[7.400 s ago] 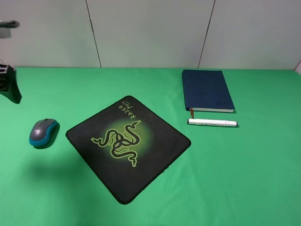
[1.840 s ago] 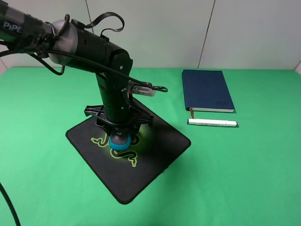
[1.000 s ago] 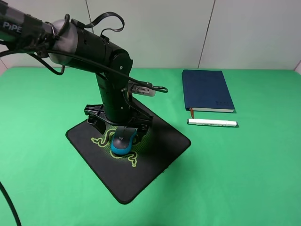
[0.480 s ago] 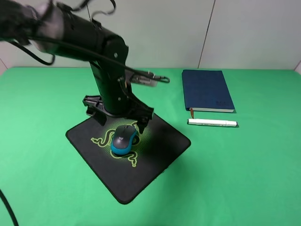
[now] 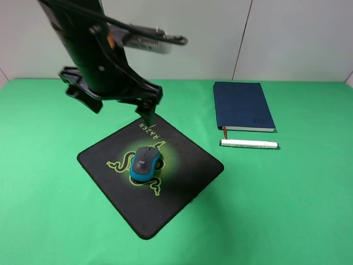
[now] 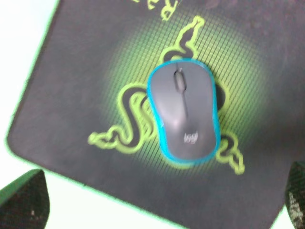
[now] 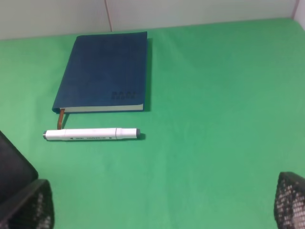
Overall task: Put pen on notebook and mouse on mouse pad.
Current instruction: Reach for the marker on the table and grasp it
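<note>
The grey and teal mouse (image 5: 145, 164) rests on the green snake logo in the middle of the black mouse pad (image 5: 177, 183). Well above the pad's far-left part hangs my left gripper (image 5: 119, 110), open and empty. In the left wrist view the mouse (image 6: 185, 112) lies free on the mouse pad (image 6: 71, 105), with the left gripper (image 6: 159, 200) spread wide around nothing. The white pen (image 5: 249, 144) lies on the table just in front of the navy notebook (image 5: 242, 105). My right gripper (image 7: 159, 205) is open, short of the pen (image 7: 91, 134) and notebook (image 7: 102, 71).
A green cloth (image 5: 287, 210) covers the table, with a white panelled wall (image 5: 298, 38) behind. The left arm (image 5: 83, 38) reaches in from the upper left over the pad's far side. A corner of the mouse pad (image 7: 12, 167) shows in the right wrist view.
The left gripper has left the mouse on the pad, where earlier it had lain on the table, and has risen up and back to the left. Pen and notebook have not moved.
</note>
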You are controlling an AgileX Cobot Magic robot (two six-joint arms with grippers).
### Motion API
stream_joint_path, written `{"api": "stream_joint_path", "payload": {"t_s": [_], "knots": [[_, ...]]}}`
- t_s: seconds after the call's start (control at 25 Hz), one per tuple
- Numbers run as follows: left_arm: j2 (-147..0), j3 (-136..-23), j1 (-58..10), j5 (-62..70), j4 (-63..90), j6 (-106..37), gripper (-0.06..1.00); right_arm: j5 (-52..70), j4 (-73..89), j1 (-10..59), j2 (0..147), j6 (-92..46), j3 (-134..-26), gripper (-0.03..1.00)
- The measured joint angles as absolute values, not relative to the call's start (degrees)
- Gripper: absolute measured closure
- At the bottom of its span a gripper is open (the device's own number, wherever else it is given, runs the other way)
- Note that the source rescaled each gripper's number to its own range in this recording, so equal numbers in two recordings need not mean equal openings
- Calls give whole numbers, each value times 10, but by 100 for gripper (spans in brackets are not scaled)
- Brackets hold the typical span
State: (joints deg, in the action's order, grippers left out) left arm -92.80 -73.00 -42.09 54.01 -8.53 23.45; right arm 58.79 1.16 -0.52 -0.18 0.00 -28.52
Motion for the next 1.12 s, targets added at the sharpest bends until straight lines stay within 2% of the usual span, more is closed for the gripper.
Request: {"api": "stream_joint_path", "payload": {"t_s": [0.32,0.92,1.12], "knots": [[-786,-712,-421,610,-85,183,-6,588,12,-5,-2,0,-285,-3],[-422,-534,-421,681,-83,105,-6,588,12,-5,-2,0,-285,-3],[-342,-457,-375,681,-70,99,-6,588,12,-5,-2,0,-285,-3]]}}
